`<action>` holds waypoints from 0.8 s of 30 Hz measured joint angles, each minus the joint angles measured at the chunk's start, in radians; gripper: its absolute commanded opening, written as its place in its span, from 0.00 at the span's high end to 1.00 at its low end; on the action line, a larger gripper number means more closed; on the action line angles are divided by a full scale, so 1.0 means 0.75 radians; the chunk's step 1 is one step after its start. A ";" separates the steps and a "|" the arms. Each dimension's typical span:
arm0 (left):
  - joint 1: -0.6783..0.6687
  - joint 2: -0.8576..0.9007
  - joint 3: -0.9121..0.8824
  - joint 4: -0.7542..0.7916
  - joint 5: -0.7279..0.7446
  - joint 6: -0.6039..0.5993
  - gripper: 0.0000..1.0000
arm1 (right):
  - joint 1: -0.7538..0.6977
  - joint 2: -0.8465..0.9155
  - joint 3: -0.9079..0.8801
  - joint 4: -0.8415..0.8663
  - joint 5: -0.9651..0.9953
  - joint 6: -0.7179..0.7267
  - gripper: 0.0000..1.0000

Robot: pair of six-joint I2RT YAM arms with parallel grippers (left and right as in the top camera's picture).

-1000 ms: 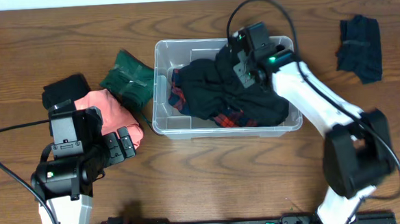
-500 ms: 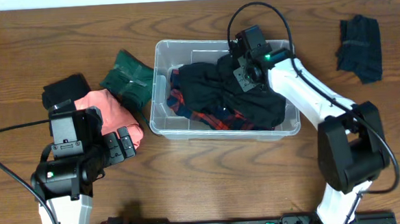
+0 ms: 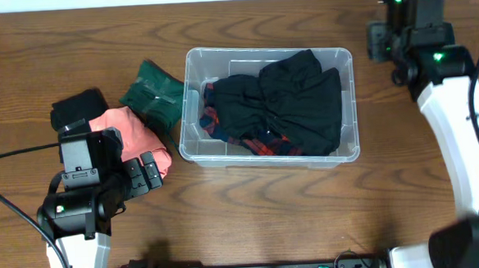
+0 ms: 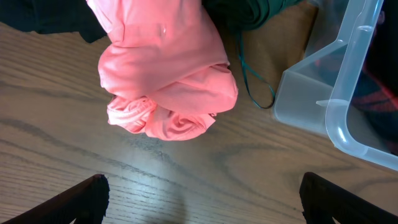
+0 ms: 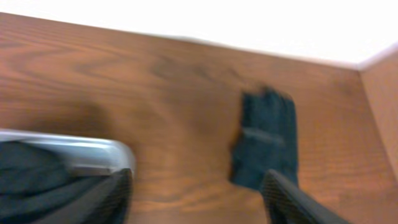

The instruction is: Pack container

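The clear container (image 3: 191, 112) stands mid-table with a black garment (image 3: 291, 98) spread over a red plaid cloth (image 3: 212, 119) inside it. My right arm (image 3: 447, 98) reaches over the table's back right, away from the container. Its gripper (image 5: 199, 199) is open and empty above bare wood, between the container's corner (image 5: 74, 155) and a dark navy cloth (image 5: 266, 140). My left gripper (image 4: 205, 205) is wide open and empty, just short of a rolled pink cloth (image 4: 168, 68).
A pink cloth (image 3: 124, 132), a green cloth (image 3: 154, 93) and a black cloth (image 3: 78, 105) lie bunched left of the container. The green cloth's thin cord (image 4: 255, 87) trails toward the container's near corner (image 4: 336, 112). In the overhead view the right arm hides the navy cloth.
My right gripper opened, left the black garment in the container, and swung out to the back right. The container shifted slightly. The left arm has not moved.
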 measured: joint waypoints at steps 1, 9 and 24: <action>0.000 0.000 0.000 -0.001 0.000 0.000 0.02 | -0.042 0.049 -0.003 0.007 0.005 0.005 0.07; 0.000 0.000 0.000 0.002 0.000 0.000 0.02 | -0.257 0.462 -0.040 0.213 0.016 -0.002 0.01; 0.000 0.001 0.001 0.004 0.000 0.000 0.02 | -0.399 0.828 -0.022 0.647 0.035 -0.032 0.06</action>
